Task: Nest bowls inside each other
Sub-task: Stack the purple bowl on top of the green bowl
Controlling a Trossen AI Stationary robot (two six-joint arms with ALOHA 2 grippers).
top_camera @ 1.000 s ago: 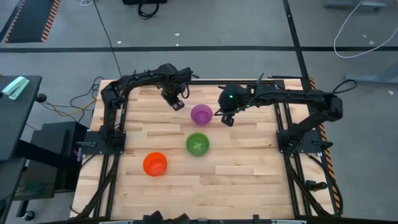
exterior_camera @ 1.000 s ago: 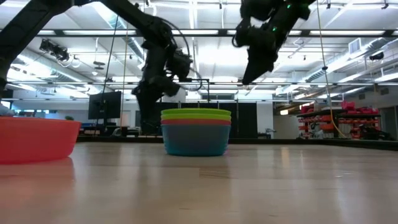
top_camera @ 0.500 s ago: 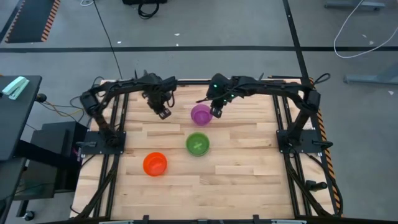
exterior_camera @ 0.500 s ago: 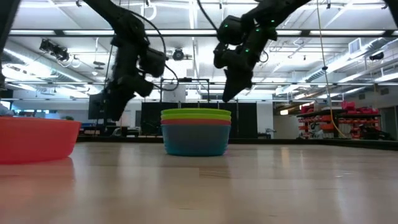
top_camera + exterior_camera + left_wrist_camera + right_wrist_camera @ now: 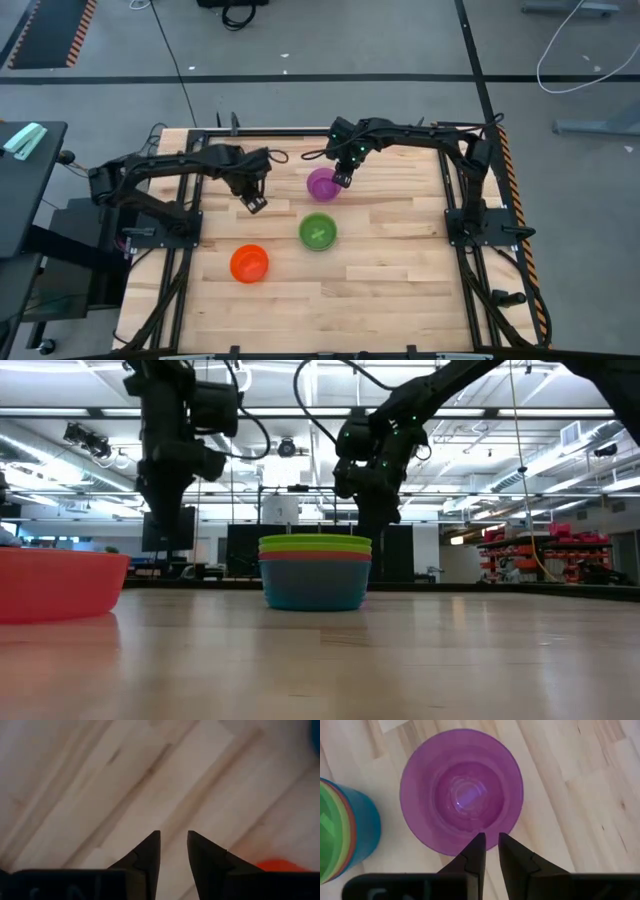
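Right wrist view: purple bowl [image 5: 461,792] empty on the table [image 5: 570,810], its near rim directly under the right gripper [image 5: 490,842], fingers nearly closed with a slim gap, gripping nothing. Swung in over the rim within the last second. Green-topped stack [image 5: 318,231] nearby, orange bowl [image 5: 249,263] farther off. Left gripper [image 5: 173,842], narrowly parted and empty, pulled away. Likely next: purple bowl picked up for nesting.

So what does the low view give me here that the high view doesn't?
Only the low view shows the stack is layered: green on top, then yellow, orange, blue. Only the high view shows the purple bowl under the right gripper, and the left gripper over bare table. Both show the orange-red bowl.
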